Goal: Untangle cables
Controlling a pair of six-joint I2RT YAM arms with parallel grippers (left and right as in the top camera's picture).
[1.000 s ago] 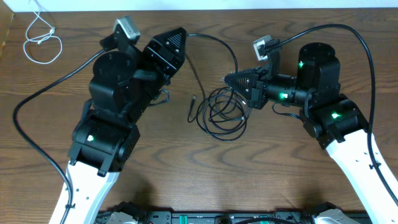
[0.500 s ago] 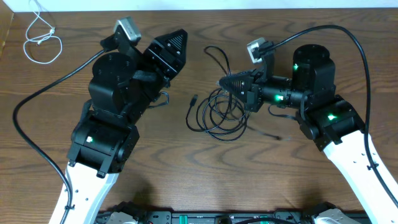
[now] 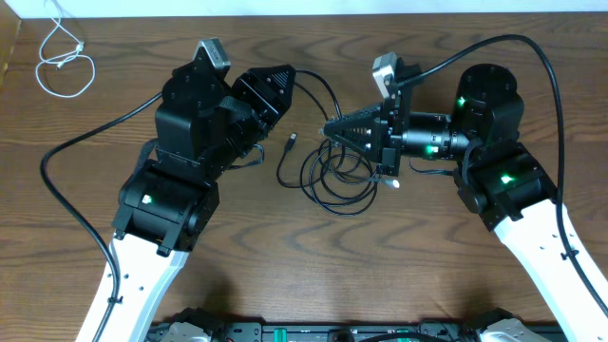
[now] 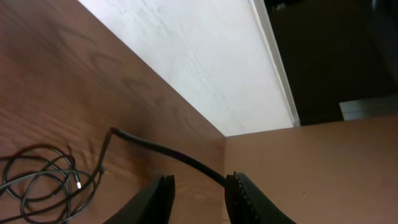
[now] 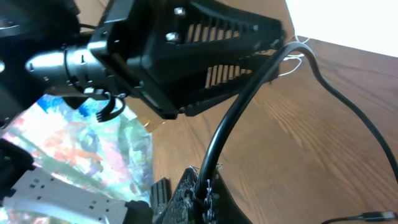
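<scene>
Cables [image 3: 337, 177] coiled on brown wood-grain table [image 3: 313, 275].

On the bench [image 3: 285, 247], a tangle of coiled cables [image 3: 337, 180] lies at the centre, between the 2 arms. The left gripper [image 3: 275, 81] is behind and left of it. The right gripper [image 3: 332, 130] is over its rear edge, clamping 1 strand [image 3: 325, 85] that arcs back toward the left gripper. 1 plug end [image 3: 292, 142] lies just left of the tangle. A separate cable [image 3: 65, 62] lies well apart in the far-left corner.
</scene>
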